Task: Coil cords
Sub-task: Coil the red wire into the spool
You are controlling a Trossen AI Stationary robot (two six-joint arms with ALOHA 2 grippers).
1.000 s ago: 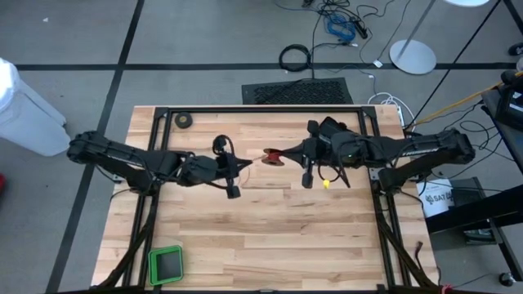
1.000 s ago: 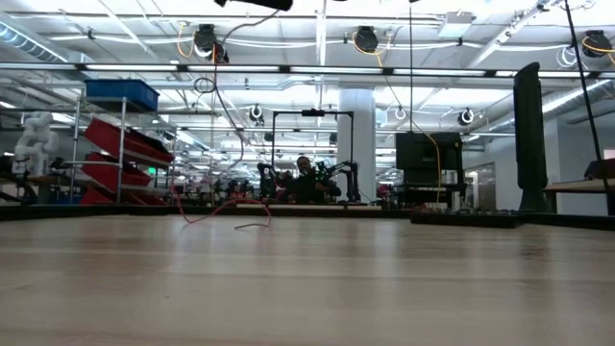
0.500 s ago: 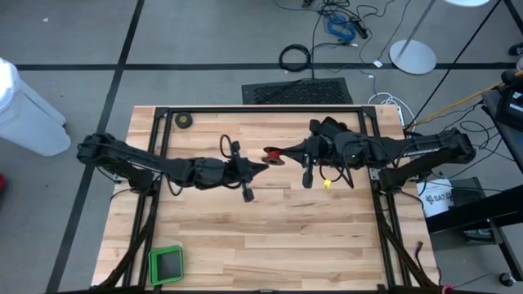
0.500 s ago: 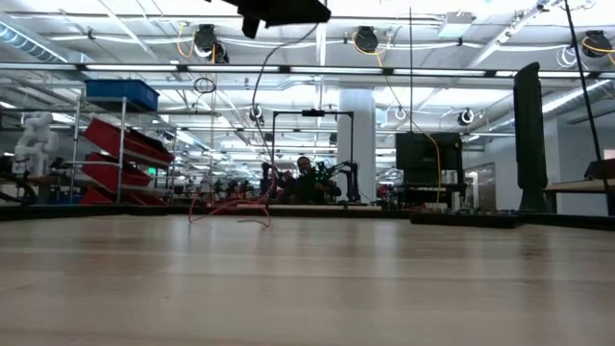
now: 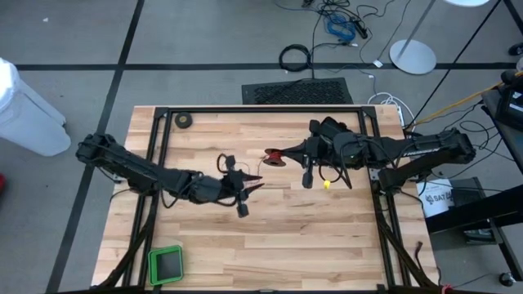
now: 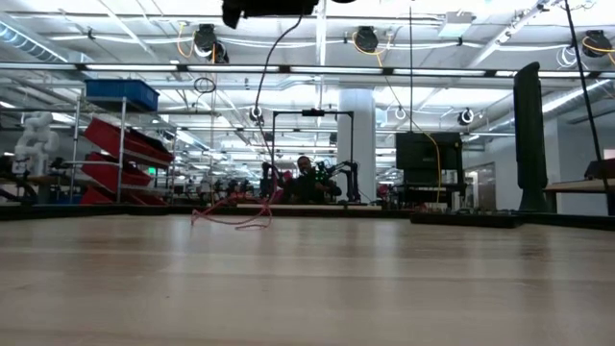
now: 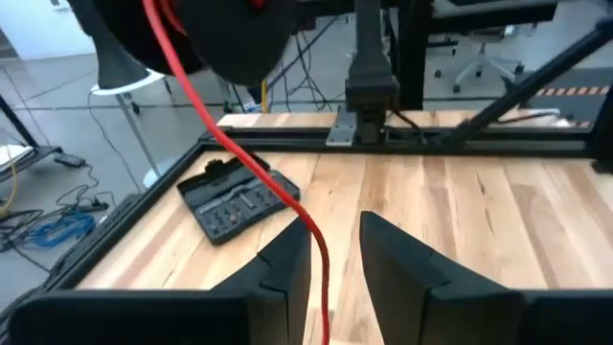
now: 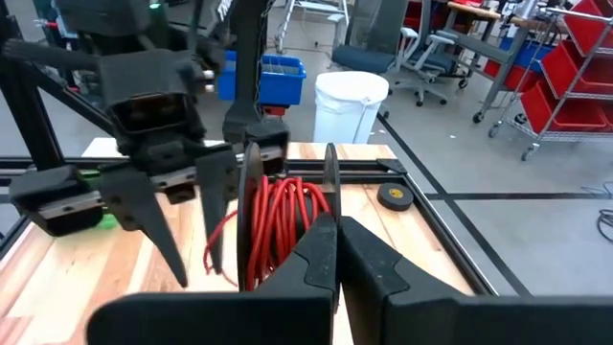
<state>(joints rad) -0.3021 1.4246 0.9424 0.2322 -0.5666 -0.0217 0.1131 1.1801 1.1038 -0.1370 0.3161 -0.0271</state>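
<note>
— Changed at the left tool (image 7: 335, 251)?
— Yes. Just released, fingers now apart, red wire (image 7: 251, 172) passing loose between.
— And the reel (image 8: 278, 225)?
— Unmoved above the surface (image 5: 327, 237), middle-back, clenched in the right tool (image 5: 282, 154). Probably a new grasp before more winding.

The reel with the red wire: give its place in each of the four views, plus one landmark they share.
High view: the reel sits mid-table at the right gripper tip.
Low view: no reel; only loose red wire on the far tabletop.
Left wrist view: reel hangs ahead, wire running between the left gripper fingers.
Right wrist view: reel clamped ahead.
Shared landmark: the red wire.
</note>
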